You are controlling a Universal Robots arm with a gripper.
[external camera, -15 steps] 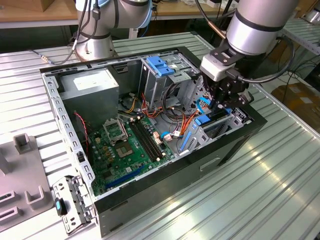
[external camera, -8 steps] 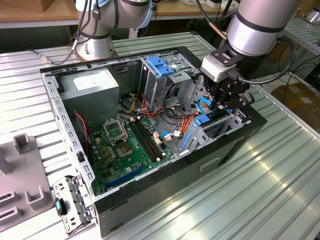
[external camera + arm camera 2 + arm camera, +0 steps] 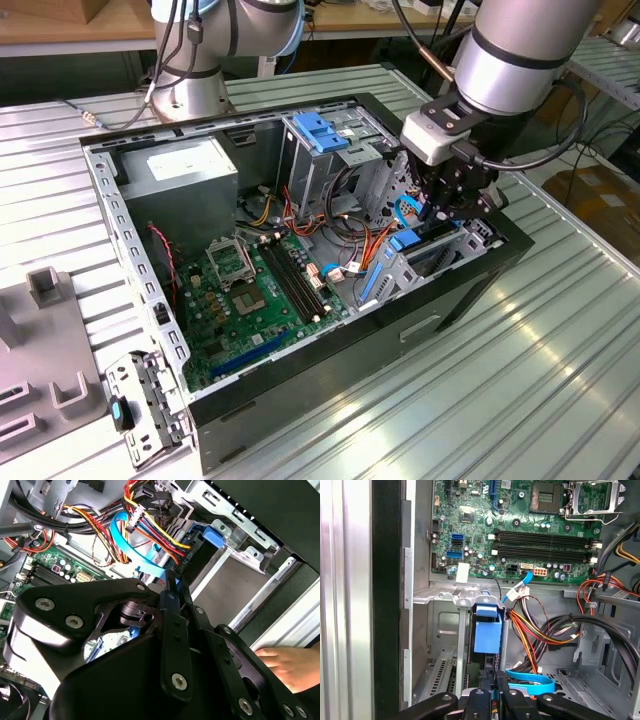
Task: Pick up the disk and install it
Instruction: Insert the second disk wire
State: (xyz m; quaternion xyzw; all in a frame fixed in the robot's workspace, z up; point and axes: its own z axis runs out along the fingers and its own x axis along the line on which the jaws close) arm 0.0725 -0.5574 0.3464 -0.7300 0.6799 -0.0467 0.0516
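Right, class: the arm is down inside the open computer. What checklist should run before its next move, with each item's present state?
1. Case side open: ok.
2. Pincer down at the drive bay: ok.
3. Disk held in the pincer: cannot tell.
4. Blue cable clear of the pincer: not ok, its loop lies right beside it.
5. Person's hand away from the arm: not ok, it is close behind the pincer in the second wrist view.
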